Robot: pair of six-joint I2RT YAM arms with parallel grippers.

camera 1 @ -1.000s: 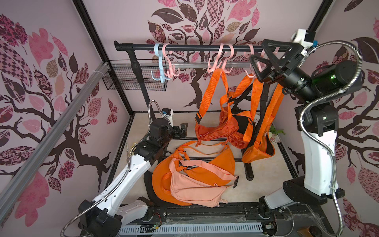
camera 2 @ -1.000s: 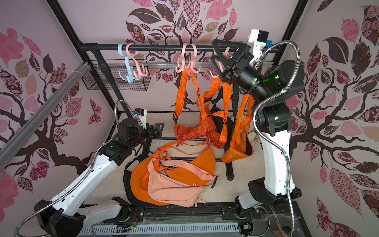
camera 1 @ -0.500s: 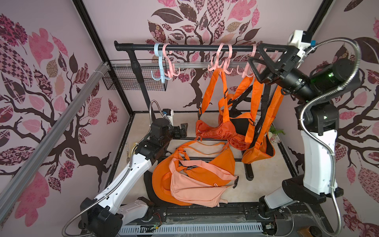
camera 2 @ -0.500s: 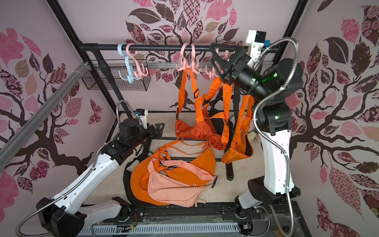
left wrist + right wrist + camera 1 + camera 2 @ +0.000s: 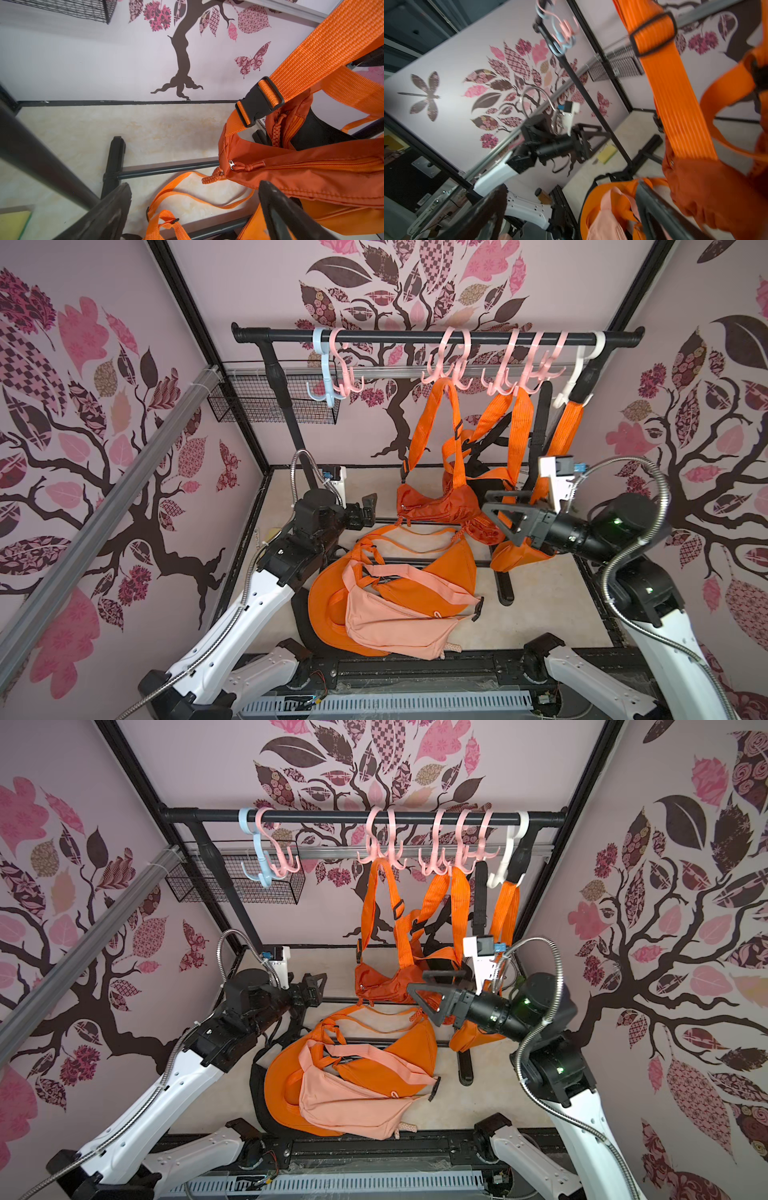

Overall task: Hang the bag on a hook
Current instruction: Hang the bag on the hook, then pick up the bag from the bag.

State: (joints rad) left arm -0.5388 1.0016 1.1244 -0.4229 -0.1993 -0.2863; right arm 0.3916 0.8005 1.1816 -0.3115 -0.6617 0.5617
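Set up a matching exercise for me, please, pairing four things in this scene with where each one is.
Things:
1. pale peach fabric bag
2. dark orange fabric bag
3. light blue plastic hook
4. black wire basket

Places:
a. hangs empty on the black rail
b. mounted against the back wall
c. lies on the floor atop a bright orange bag
d. hangs by its strap from a pink hook

Pairs: 1-c, 2-d, 3-a, 4-b.

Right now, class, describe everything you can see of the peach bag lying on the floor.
The peach bag is a soft, crescent-shaped sling bag of matte fabric, with a matching webbing strap and a black buckle at one end. It lies slack and unhung, resting on a larger orange bag on the floor. Nothing grips it.
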